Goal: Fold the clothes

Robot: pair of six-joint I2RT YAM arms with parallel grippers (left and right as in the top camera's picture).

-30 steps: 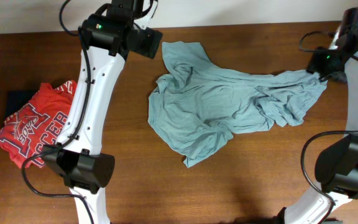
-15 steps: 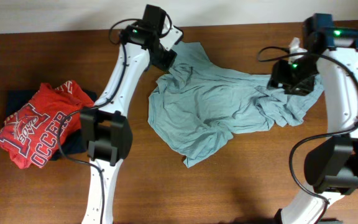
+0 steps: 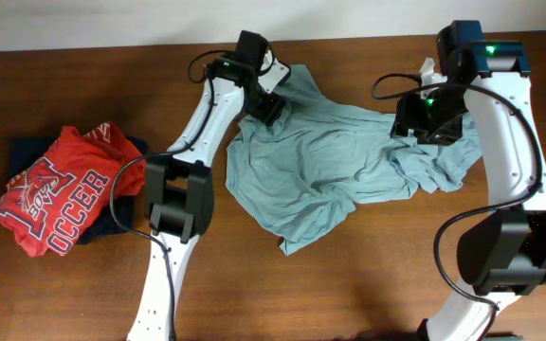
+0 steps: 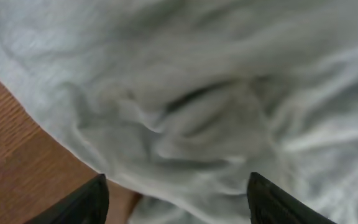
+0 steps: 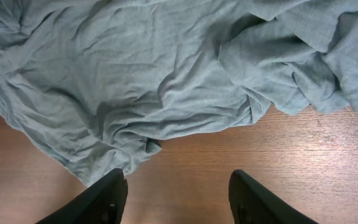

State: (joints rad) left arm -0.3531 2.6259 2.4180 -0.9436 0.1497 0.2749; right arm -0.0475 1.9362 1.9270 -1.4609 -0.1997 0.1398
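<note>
Left wrist view: blurred throughout; the grey-teal T-shirt (image 4: pixel 216 93) runs off the top, right and bottom edges, and only the fingertips (image 4: pixel 82 205) of the left gripper (image 4: pixel 179 202) enter at the lower edge. Right wrist view: the shirt is cut off at top and sides; the right gripper (image 5: pixel 182 199) shows finger ends only. Overhead: both sets of jaws are hidden beneath their wrists; the navy garment (image 3: pixel 28 156) lies largely covered by the red shirt (image 3: pixel 60 199), whose print reads only in part.

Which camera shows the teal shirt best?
Overhead: the whole shirt shows, crumpled on the table. Left wrist gives only a blurry close-up of its folds; right wrist shows a large part sharply, but cut off at the picture's edges.
</note>
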